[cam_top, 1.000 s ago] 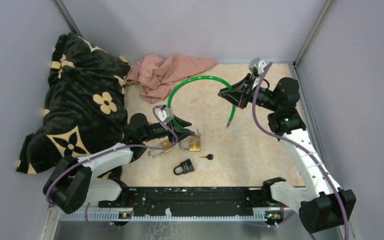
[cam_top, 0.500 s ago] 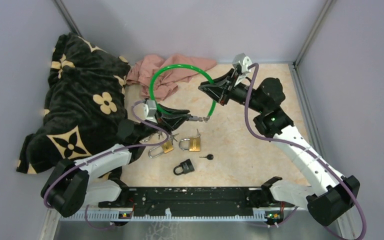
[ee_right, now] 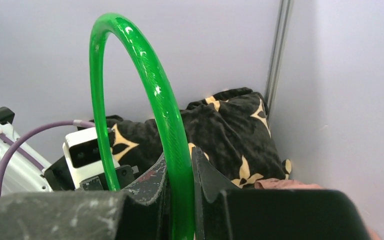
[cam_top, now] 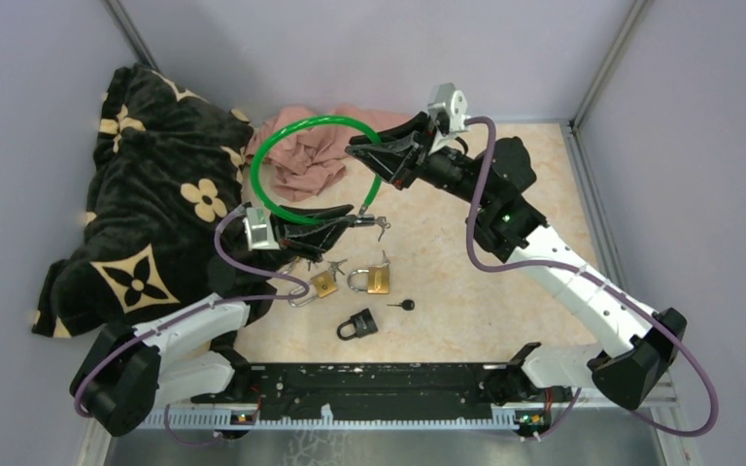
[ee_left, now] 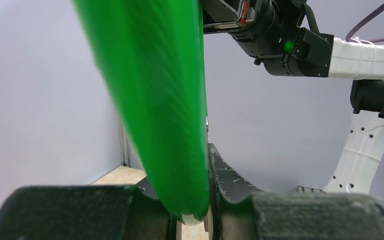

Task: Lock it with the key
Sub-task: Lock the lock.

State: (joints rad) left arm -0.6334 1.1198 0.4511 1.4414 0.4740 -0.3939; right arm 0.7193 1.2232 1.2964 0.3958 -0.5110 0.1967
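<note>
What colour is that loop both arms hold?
The loop is bright green; clearest in right wrist view.

blanket (cam_top: 155,223) left | cloth (cam_top: 298,160) rear | padlocks (cam_top: 374,282) centre | key (cam_top: 405,305) right of padlocks

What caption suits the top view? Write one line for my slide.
Left gripper and right gripper hold a green cable loop above loose padlocks and a black key on the table.

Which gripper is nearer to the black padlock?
Left. The left gripper hangs just beyond the black padlock; the right gripper is farther back, near the cloth.
</note>
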